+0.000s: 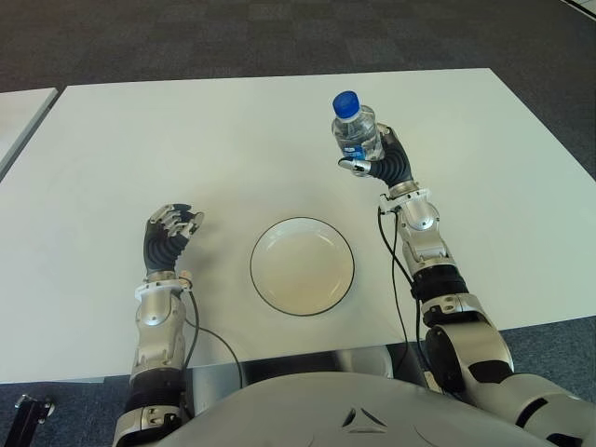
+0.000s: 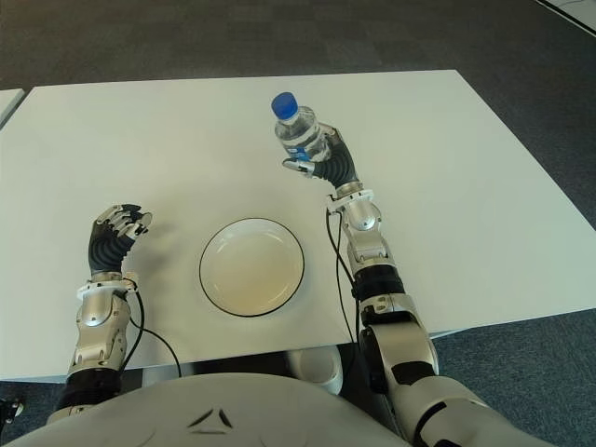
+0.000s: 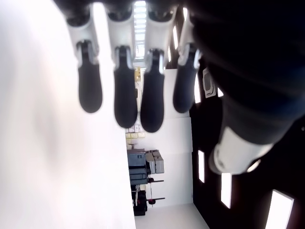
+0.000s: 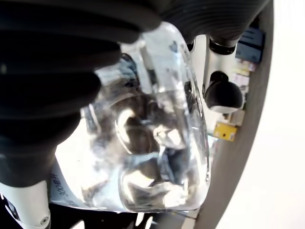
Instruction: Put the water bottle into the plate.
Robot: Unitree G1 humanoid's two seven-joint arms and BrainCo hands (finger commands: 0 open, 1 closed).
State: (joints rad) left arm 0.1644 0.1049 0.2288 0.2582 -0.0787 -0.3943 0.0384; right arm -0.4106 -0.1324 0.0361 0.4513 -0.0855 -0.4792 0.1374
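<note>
Room: dark grey carpet (image 1: 186, 37) around a white table (image 1: 186, 140); the corner of a second white table (image 1: 19, 112) shows at the robot's far left.
Table: matte white, bare apart from the plate.
Plate (image 1: 303, 266): round, white with a thin dark rim, nothing in it, close to the robot's body, between the two arms.
Bottle (image 1: 355, 126): small clear plastic water bottle with a blue cap and a blue-and-white label band; it stands roughly upright in the right hand, beyond the plate and to its right, well apart from it. Its base is off the table.
Writing: small dark print shows on the label's edge in the right wrist view, too small to read; no brand can be made out.
Right hand (image 1: 382, 160): black fingers (image 4: 57, 33) wrapped around the bottle's clear, ribbed body.
Left hand (image 1: 170, 231): left of the plate, fingers (image 3: 125, 90) loosely bent, holding nothing.
</note>
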